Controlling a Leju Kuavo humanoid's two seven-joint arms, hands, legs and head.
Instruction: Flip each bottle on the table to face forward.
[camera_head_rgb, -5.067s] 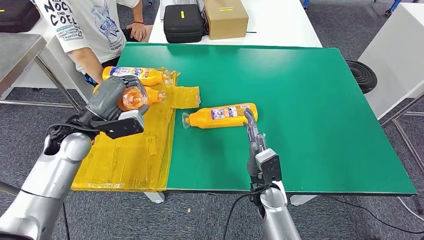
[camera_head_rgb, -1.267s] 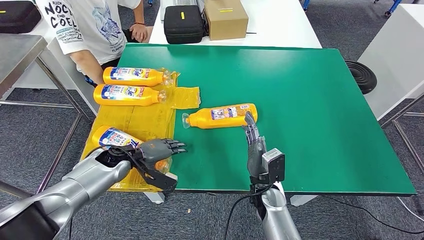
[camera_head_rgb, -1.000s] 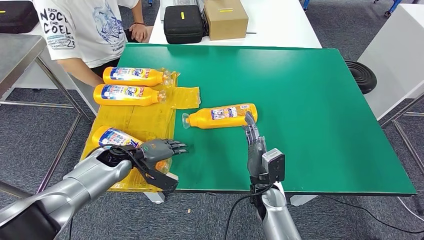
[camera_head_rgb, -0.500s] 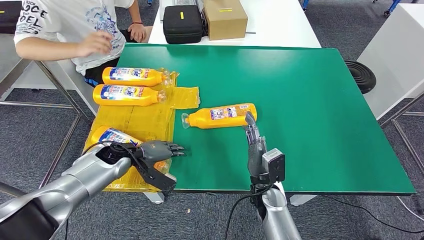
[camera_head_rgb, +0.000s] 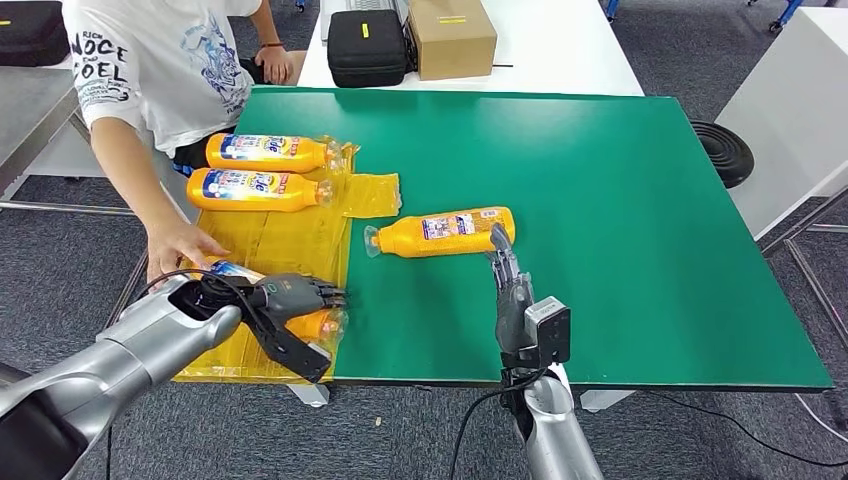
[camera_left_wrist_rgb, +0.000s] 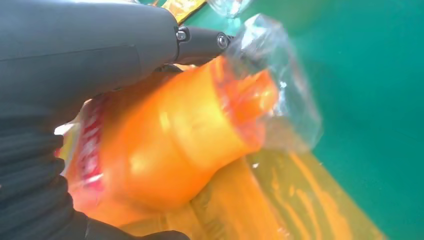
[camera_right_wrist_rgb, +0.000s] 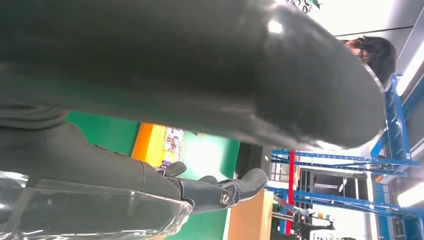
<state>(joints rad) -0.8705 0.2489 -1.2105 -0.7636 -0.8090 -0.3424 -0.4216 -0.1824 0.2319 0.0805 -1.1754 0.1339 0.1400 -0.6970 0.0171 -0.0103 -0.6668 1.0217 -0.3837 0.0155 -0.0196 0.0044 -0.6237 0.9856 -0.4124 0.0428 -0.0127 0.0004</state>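
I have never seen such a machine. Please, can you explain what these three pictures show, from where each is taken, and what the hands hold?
It is a humanoid robot with two silver arms. The wide picture comes from its head, looking down at a green table. The other two come from cameras at its wrists.

The left hand is open at an orange bottle over the yellow sheet; a person's hand reaches close by. Two more bottles lie on that sheet. The right hand is near a fourth bottle on the green; whether they touch is unclear.
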